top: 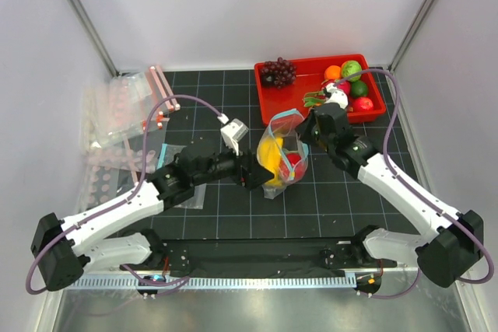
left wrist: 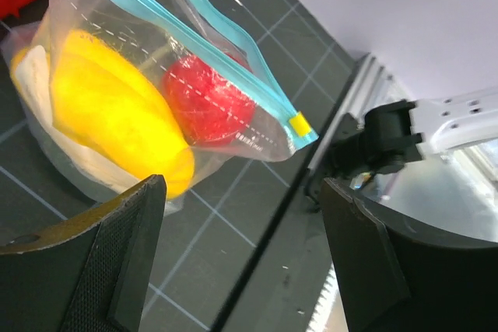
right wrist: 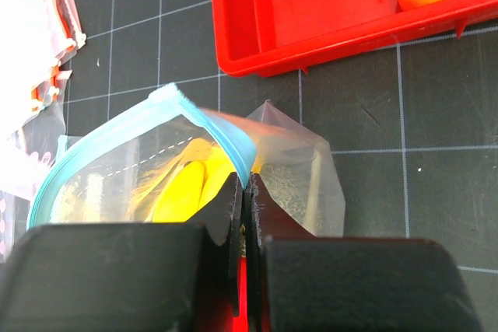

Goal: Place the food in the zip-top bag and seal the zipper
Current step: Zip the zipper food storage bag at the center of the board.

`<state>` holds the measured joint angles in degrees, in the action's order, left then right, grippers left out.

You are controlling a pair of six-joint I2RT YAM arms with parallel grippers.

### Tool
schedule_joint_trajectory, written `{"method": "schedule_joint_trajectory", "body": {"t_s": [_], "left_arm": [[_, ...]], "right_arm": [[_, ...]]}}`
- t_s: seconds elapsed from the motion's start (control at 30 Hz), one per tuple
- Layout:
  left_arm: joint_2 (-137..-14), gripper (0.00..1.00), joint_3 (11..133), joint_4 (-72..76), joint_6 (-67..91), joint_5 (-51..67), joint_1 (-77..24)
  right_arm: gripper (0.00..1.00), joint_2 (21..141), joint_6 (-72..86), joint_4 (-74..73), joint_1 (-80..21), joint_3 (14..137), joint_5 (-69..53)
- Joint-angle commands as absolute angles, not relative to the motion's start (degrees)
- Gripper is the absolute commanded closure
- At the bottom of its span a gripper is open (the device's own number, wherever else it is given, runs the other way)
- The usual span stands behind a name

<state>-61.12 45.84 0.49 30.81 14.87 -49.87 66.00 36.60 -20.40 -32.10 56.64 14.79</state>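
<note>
zip-top bag (top: 285,124) stands mid-bench (top: 233,215), just near of red tray (top: 268,97), mouth up and gaping. zipper (left wrist: 233,68) unsealed. inside: yellow banana (top: 269,153) on left, small red fruit (top: 294,163) on right, touching. right claw (right wrist: 243,192) pinched together on bag's rim at teal strip, right side. left claw (left wrist: 245,188) fingers apart, holding nothing, just left of bag. dark grapes (top: 278,72) at tray's far-left corner. pink-strip bags (top: 124,110) far left, well apart.
</note>
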Motion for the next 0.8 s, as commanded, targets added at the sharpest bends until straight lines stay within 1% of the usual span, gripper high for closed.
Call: {"method": "schedule_joint_trajectory", "body": {"t_s": [0.0, 0.07, 0.13, 0.17, 0.2, 0.27, 0.4, 0.47, 0.57, 0.77], "left_arm": [[-60.82, 0.17, 47.38, 3.24, 22.86, 5.73, -54.48], [-60.21, 0.18, 46.32, 5.17, 18.23, 2.65, -56.94], [-59.59, 0.19, 43.87, 9.3, 14.7, -6.03, -61.51], [-59.5, 0.19, 43.16, 10.8, 10.5, -10.15, -65.53], [-59.85, 0.22, 42.28, 12.99, 7.94, -17.24, -67.65], [-61.25, 0.24, 41.58, 16.41, 2.06, -24.83, -72.74], [-65.81, 0.24, 42.27, 20.91, -5.07, -31.8, -79.34], [-68.37, 0.25, 42.89, 22.93, -8.68, -37.59, -82.16], [-73.99, 0.25, 44.03, 29.86, -14.49, -44.01, -87.35], [-83.49, 0.24, 46.75, 39.61, -20.03, -51.4, -90.0]], "right_arm": [[0.99, 67.76, 39.02, -18.37, -31.29, 58.18, 13.01], [0.99, 68.9, 39.11, -19.68, -31.29, 59.32, 12.48], [0.99, 69.08, 39.2, -19.95, -31.29, 59.41, 11.78], [0.99, 69.0, 39.29, -19.69, -31.29, 59.15, 11.34], [0.99, 68.91, 39.37, -19.51, -31.29, 58.98, 11.34], [0.99, 68.38, 39.64, -19.25, -31.29, 58.62, 11.6], [0.99, 67.24, 40.34, -18.9, -31.29, 57.92, 10.99], [0.99, 66.54, 40.52, -18.72, -31.29, 57.66, 10.64], [0.99, 65.92, 40.69, -18.63, -31.29, 57.39, 10.64], [0.99, 66.36, 40.69, -18.55, -31.29, 57.39, 9.76]]}}
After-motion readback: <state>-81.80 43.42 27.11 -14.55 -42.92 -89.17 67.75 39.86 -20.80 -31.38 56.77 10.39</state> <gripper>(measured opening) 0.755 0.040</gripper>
